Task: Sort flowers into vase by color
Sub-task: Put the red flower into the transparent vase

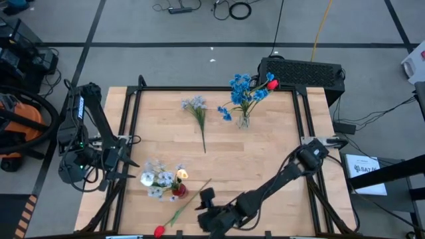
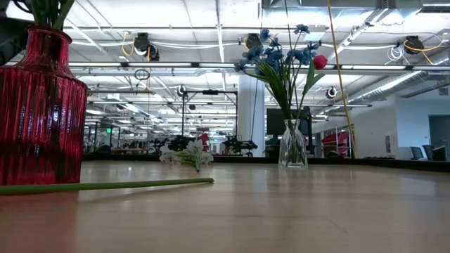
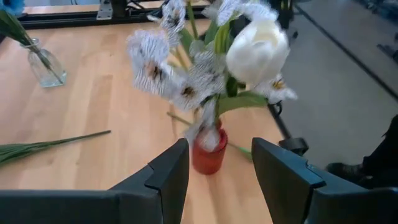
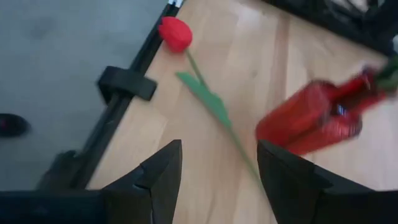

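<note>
A red vase near the table's near edge holds pale blue-white clusters and one white-yellow bloom. A clear glass vase at the far side holds bright blue clusters and a red bud. A red tulip lies flat by the near edge, its stem running toward the red vase. Another pale blue-white flower lies on the table. My left gripper is open, left of the red vase. My right gripper is open above the tulip's stem.
A black frame borders the wooden table. The lying pale flower's stem points toward mid-table. Bare wood lies between the two vases and on the right half. My right arm crosses the near right part.
</note>
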`<state>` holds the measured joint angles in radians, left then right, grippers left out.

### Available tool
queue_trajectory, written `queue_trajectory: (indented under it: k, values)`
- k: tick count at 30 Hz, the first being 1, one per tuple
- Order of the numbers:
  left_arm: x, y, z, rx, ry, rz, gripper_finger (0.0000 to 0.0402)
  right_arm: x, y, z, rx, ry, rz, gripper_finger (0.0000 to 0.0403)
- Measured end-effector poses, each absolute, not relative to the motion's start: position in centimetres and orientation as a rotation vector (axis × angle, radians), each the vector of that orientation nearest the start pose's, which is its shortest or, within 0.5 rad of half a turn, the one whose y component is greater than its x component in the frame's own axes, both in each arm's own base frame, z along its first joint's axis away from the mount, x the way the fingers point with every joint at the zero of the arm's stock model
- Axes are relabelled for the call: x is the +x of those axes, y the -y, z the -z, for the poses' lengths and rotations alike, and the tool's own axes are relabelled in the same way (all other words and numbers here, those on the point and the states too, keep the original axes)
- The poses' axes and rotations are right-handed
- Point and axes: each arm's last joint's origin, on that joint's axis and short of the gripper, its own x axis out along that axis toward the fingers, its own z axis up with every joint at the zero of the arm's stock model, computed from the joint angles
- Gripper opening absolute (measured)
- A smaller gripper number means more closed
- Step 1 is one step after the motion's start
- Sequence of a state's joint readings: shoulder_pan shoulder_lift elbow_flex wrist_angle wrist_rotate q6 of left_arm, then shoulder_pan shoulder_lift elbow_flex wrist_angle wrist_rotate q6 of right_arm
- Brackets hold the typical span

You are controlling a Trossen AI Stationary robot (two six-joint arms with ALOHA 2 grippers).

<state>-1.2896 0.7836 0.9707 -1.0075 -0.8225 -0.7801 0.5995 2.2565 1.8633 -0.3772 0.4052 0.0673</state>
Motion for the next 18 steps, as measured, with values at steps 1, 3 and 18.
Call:
queue_trajectory:
  k: [1,3,18]
  values:
    - [5.5,11.2,-33.1,-0.046,-0.528,0.249,0.018,42.8,-27.8,-20.1,-0.322,-0.673,-0.154,0.0198]
    - [5.5,11.4,-33.1,-0.052,-0.526,0.251,0.018,44.2,-28.4,-19.6,-0.351,-0.652,-0.159,0.0198]
    - [5.7,12.1,-33.4,-0.101,-0.505,0.265,0.018,50.2,-27.3,-14.7,-0.374,-0.683,-0.186,0.0198]
